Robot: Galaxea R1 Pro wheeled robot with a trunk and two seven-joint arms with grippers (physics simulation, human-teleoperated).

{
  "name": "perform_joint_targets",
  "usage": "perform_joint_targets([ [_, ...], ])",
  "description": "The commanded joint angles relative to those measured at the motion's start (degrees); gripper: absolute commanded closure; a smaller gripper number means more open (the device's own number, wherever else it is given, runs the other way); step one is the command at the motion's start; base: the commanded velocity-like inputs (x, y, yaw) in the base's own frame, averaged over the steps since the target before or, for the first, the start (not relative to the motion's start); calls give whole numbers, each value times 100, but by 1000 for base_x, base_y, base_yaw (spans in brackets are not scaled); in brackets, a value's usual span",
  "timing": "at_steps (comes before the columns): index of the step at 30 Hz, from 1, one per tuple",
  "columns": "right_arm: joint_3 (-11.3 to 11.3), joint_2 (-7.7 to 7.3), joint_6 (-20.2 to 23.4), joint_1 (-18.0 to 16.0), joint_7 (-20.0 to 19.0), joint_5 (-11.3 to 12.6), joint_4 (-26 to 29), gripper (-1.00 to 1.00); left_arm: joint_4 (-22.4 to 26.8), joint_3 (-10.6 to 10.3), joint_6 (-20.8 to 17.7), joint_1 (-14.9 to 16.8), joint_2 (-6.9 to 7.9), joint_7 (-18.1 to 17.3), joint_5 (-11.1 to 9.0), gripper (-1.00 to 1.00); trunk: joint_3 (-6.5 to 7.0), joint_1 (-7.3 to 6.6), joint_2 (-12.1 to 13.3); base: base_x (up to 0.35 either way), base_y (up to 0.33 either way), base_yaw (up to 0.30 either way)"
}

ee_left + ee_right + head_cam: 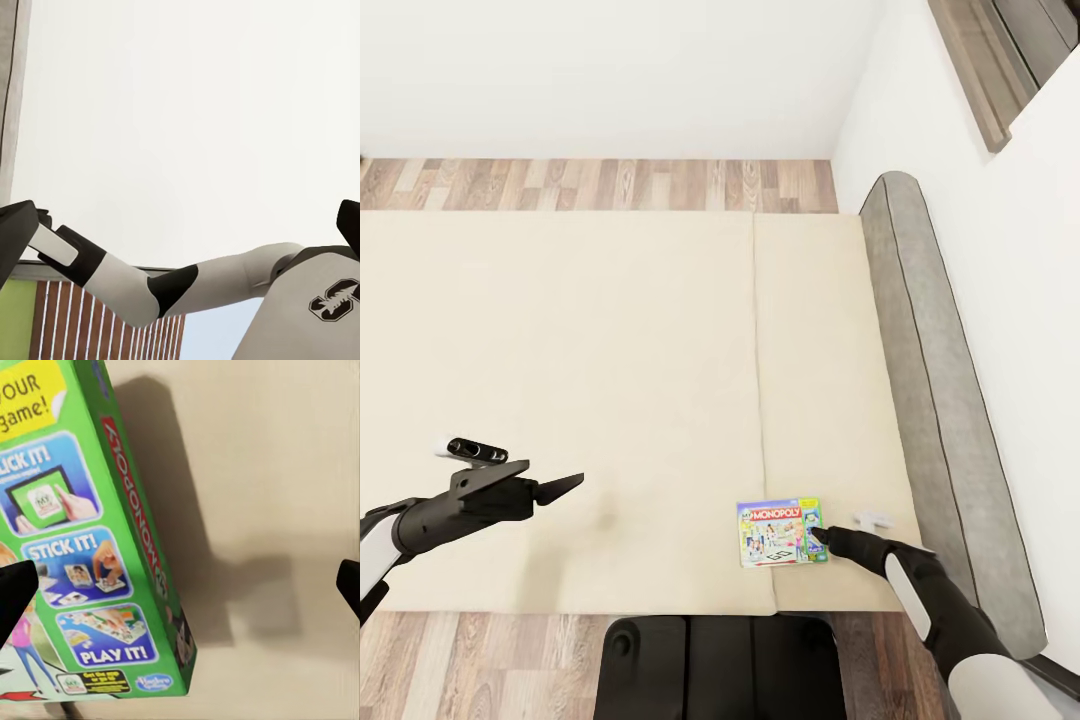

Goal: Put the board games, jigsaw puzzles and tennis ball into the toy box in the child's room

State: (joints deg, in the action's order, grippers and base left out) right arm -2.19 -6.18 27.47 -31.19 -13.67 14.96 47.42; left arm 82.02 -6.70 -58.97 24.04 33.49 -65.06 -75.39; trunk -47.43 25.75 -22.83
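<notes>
Monopoly box [782,533] lies flat near the bed's [610,380] near edge, across the seam. Right gripper [822,538] hovers above its right side, fingers spread wide apart, box edge between them. Left gripper [565,487] hovers over bare mattress at left, parted.

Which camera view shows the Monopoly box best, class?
The head view: the whole Monopoly box lies flat on the bed, with the right gripper at its edge. The right wrist view shows one close-up green side.
</notes>
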Motion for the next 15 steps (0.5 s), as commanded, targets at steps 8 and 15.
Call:
perform_joint_targets([
  [8,-69,-90,-7,7,-1137,19,-104,-100,-2,-17,-26,4,1,-7,-20,-100,-6,3,-9,0,0,0],
  [15,-79,-143,-17,8,-1348,7,-219,-100,-1,-19,-26,4,3,-7,-20,-100,-6,3,-9,0,0,0],
])
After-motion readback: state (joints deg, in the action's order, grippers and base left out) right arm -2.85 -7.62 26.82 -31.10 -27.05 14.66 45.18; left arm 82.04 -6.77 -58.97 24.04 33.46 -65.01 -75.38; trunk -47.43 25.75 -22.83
